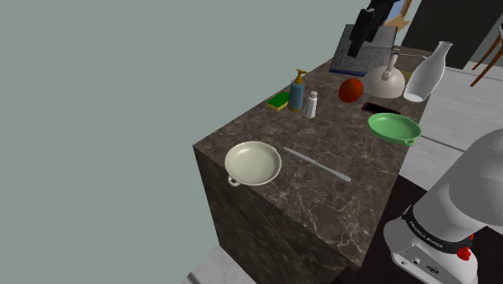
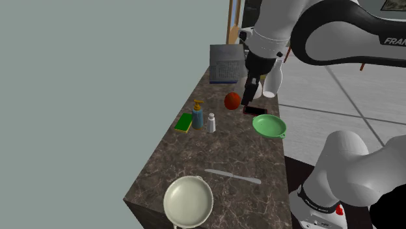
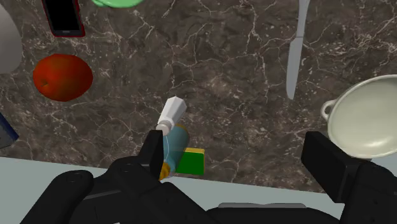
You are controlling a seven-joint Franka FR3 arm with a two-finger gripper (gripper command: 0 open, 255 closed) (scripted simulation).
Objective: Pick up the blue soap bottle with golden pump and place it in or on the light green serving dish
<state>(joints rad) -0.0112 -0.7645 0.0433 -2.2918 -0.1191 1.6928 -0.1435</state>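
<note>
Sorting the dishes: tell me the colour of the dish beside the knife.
The dish is pale greenish cream, clearest in the shoulder view.

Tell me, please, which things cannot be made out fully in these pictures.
Soap bottle, wrist view: its pump is partly behind one finger of the hand.
Green dish, wrist view: mostly cut off by the picture's edge.
Phone, wrist view: cut off by the edge.

My arm [image 2: 338, 29] is glossy white, dark-jointed; white lettering [image 1: 425, 234] and a red knob [image 1: 463, 252] lower right; gripper [image 2: 246, 101] all black.
</note>
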